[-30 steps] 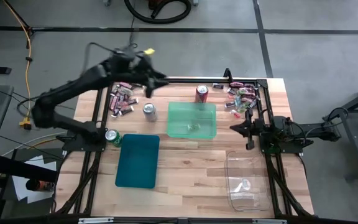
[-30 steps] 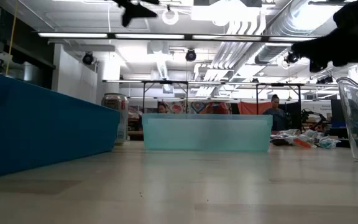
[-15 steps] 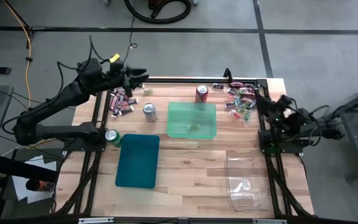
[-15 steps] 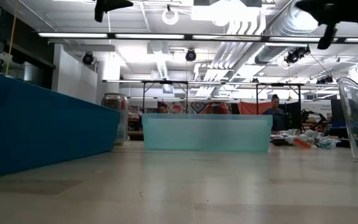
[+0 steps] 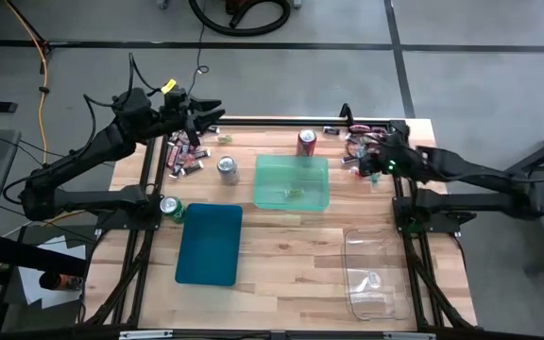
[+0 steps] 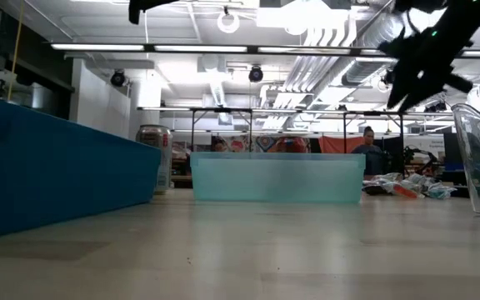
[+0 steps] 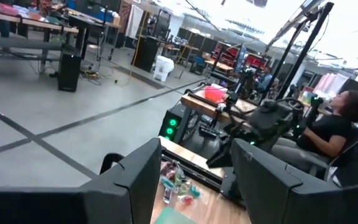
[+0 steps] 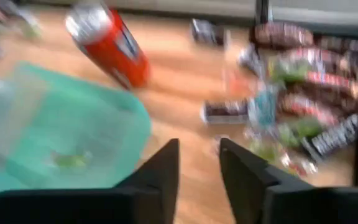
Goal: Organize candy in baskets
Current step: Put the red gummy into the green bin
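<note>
Right gripper (image 5: 365,162) moved over the candy (image 5: 370,144) pile, upper right of high view; fingers part open, empty. Left gripper (image 5: 213,115) upper left, fingers part open, nothing held.

Red can (image 5: 307,143), silver can (image 5: 227,168), green can (image 5: 170,207) upright.
</note>
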You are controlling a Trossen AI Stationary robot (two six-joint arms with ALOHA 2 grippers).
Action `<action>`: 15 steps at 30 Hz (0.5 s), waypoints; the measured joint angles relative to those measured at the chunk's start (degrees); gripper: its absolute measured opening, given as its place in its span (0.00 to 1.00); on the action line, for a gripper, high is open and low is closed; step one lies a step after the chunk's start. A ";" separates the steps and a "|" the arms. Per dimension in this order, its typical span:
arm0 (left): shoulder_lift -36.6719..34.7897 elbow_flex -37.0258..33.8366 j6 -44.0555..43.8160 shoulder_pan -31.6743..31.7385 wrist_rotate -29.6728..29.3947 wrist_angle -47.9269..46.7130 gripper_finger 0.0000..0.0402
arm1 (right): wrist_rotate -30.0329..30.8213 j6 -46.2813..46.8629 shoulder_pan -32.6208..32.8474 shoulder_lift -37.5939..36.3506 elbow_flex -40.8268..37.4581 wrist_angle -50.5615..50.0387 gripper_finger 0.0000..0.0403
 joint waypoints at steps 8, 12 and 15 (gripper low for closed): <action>-0.07 0.00 2.05 0.00 0.00 -0.07 0.46 | -13.49 -11.94 -14.47 18.06 0.12 2.24 0.47; -0.07 0.00 2.07 0.00 -0.02 -0.09 0.46 | -17.27 -17.09 -18.47 25.07 0.12 2.26 0.47; -0.07 0.00 2.10 0.00 -0.04 -0.09 0.46 | -17.59 -20.08 -19.74 29.02 0.12 3.66 0.47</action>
